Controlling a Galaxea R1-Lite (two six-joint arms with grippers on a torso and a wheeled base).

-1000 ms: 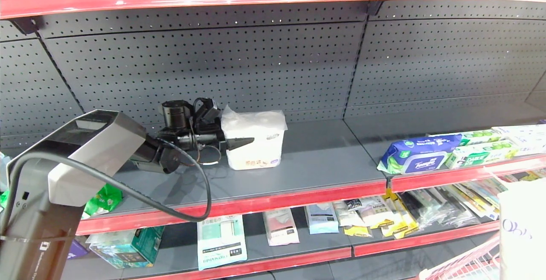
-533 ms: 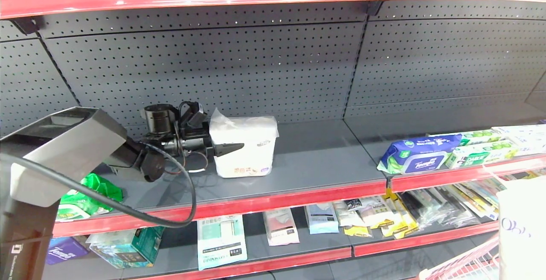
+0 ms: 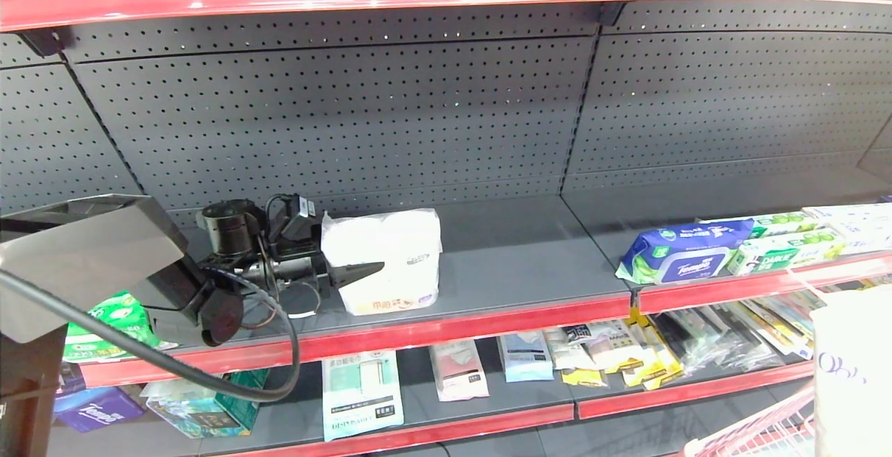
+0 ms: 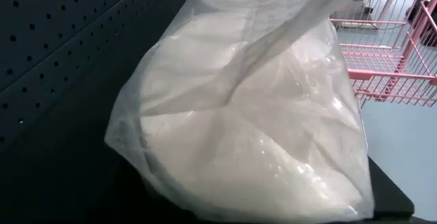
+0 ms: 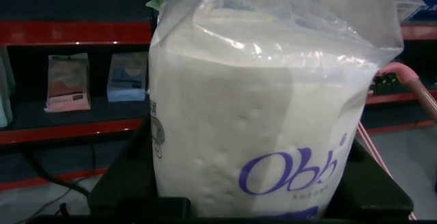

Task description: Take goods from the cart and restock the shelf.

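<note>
We have the L gripper (image 3: 369, 262) clenched side-on round the white tissue pack (image 3: 397, 248). One finger (image 3: 362, 272) lies across its near face and the other is hidden behind, so the soft bag is pinched near-to-far & stands upright instead of sagging. The pack is on the mid shelf (image 3: 529, 269), left of centre, close to the near red lip. We can't tell whether its base touches the board or hangs just above. In the left wrist view the bag (image 4: 259, 142) bulges right at the lens, w/ the pegboard (image 4: 48, 39) on one side & the pink cart (image 4: 399, 60) beyond. That fits a hold from the pack's left end.

The R gripper (image 5: 259, 190) is closed on a second item, a roll pack (image 5: 266, 108), wedged low btwn its dark jaws. In the head view that pack (image 3: 854, 373) sits at the near right, just above the cart (image 3: 756, 436). We reckon it's parked low there so it doesn't block the shelf & is ready as the next item.

Our read: placing step, approx at set-down. Bare board btwn the tissue pack & the wet wipes (image 3: 679, 255), well to the right, leaves room for more stock. Risk: a pack so near the lip could tip forward on release, so we'd want it pushed farther in first.
</note>
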